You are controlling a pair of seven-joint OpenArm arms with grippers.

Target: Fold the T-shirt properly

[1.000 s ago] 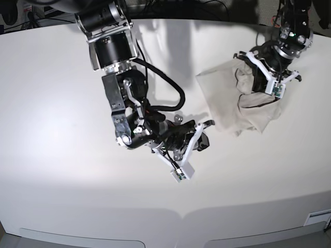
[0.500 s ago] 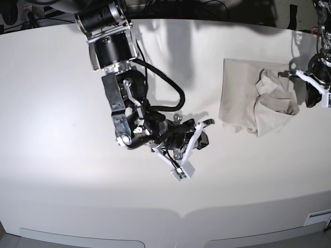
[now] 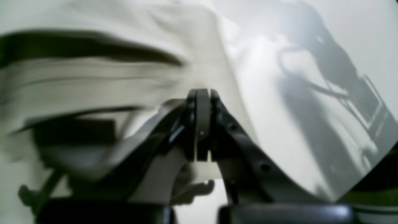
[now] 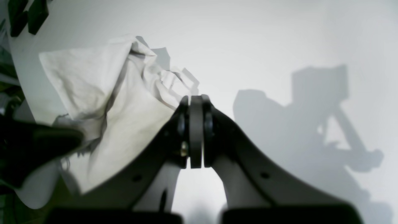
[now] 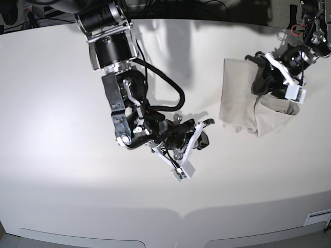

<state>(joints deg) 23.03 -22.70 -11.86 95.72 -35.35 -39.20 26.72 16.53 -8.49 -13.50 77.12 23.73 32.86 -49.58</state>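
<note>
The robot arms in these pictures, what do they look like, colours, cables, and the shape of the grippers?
Both arms are mostly black, with a silver-grey band on the big cylindrical joint and loose black cables looping alongside. Each wrist carries a white bracket with a small white box. The right gripper and left gripper have dark, curved fingers that taper to narrow flat tips, with small round holes in the sides.

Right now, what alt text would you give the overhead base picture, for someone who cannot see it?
A rumpled beige T-shirt lies on a white table, with the left gripper, jaws shut, over its far-side edge. The right gripper, also shut, hovers high over bare table well clear of the cloth.
</note>
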